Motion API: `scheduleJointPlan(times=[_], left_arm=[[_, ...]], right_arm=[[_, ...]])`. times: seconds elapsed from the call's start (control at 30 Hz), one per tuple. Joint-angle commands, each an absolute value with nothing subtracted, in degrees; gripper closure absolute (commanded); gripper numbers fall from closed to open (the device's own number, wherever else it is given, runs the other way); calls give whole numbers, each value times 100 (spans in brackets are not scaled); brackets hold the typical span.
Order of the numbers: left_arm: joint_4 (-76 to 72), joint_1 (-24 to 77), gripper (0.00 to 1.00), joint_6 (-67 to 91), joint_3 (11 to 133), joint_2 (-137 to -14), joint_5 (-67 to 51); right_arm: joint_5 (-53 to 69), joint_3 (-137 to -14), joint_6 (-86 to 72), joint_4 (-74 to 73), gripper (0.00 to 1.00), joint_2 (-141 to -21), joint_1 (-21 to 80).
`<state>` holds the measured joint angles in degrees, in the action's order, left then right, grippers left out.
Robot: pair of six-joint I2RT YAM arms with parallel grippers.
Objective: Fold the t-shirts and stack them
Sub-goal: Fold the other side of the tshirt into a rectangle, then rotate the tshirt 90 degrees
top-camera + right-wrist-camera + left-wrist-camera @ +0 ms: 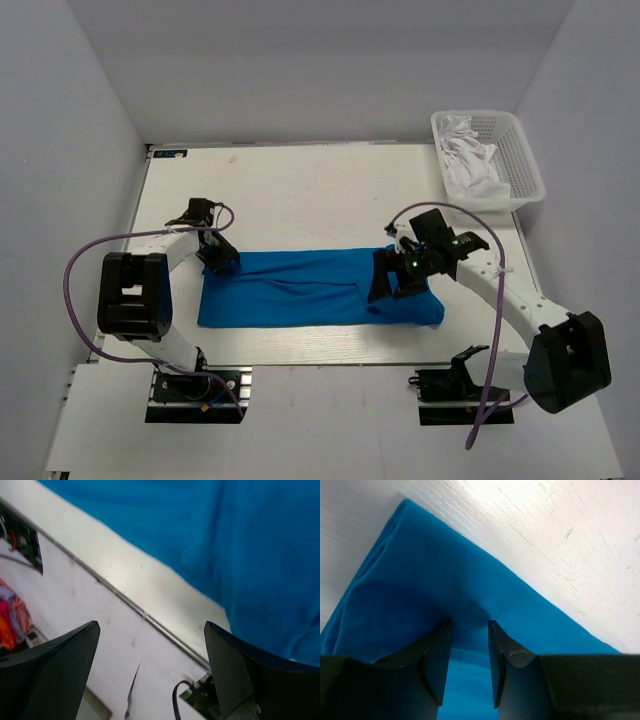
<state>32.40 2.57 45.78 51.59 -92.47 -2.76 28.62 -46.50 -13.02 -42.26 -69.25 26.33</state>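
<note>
A blue t-shirt point(300, 290) lies folded into a long strip across the middle of the white table point(300, 190). My left gripper point(220, 262) sits at the strip's far left corner. In the left wrist view its jaws point(469, 622) stand part open, with the blue cloth point(420, 570) beneath them. My right gripper point(387, 284) hovers over the right part of the strip, open and empty. The right wrist view point(150, 625) shows the blue shirt point(240, 540) and the table's near edge beyond its wide-spread fingers.
A white mesh basket point(520, 165) with white garments point(470, 160) stands at the far right corner. The table's metal front edge point(150, 617) runs just in front of the shirt. Grey walls enclose the table on three sides.
</note>
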Motion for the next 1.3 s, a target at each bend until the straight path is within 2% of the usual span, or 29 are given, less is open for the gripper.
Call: scheduleJointPlan(times=[0.0, 0.17, 0.4, 0.47, 0.57, 0.67, 0.7, 0.87, 0.93, 0.97, 1.0, 1.03, 1.07, 1.1, 1.2, 1.27], left_arm=[[3340, 202, 54, 4438, 5194, -9343, 26], [3454, 202, 54, 4377, 5194, -9290, 96], [3884, 202, 54, 4604, 5080, -9080, 456], [4095, 202, 54, 4692, 4906, -8957, 554], [4157, 202, 54, 4825, 4546, -8649, 483], [4489, 289, 54, 4975, 4430, -8438, 308], [4561, 290, 54, 4975, 4430, -8359, 308], [5141, 290, 54, 4975, 4570, -8200, 545], [5151, 342, 58, 4809, 4580, -8200, 178], [4837, 343, 59, 4686, 4501, -8200, -103], [4660, 343, 62, 4606, 4274, -8200, -636], [4519, 465, 62, 4545, 4158, -8252, -859], [4187, 518, 63, 4544, 4027, -8305, -1053], [4062, 571, 66, 4544, 3817, -8306, -1368], [3588, 878, 68, 4421, 3639, -8533, -1880], [3411, 1203, 70, 4368, 3691, -8726, -2013]], right_arm=[[2288, -5482, -1274, -3798, 10, -7048, 2602], [2224, -5379, -1597, -3200, 10, -7618, 2610], [749, -5273, -2627, -2822, 10, -8358, 2225], [686, -5282, -2750, -2655, 10, -8657, 2101], [799, -5361, -3198, -1665, 10, -9201, 1855], [1133, -5922, -3471, -1792, 10, -10070, 1740], [1142, -6220, -3367, -1932, 10, -10821, 1732], [888, -7600, -3366, -2144, 10, -11978, 1521], [992, -8864, -3305, -2267, 10, -12575, 1451], [1028, -9294, -3296, -2320, 10, -13325, 1450], [1081, -10630, -3278, -2329, 10, -13620, 1468], [1386, -11131, -3209, -2451, 10, -13928, 1476], [1519, -11649, -3252, -2487, 10, -14870, 1503], [2025, -13133, -3295, -2470, 10, -15150, 1520], [2758, -13781, -3760, -1787, 10, -15706, 1626], [2847, -13057, -3946, -804, 10, -15496, 1739]])
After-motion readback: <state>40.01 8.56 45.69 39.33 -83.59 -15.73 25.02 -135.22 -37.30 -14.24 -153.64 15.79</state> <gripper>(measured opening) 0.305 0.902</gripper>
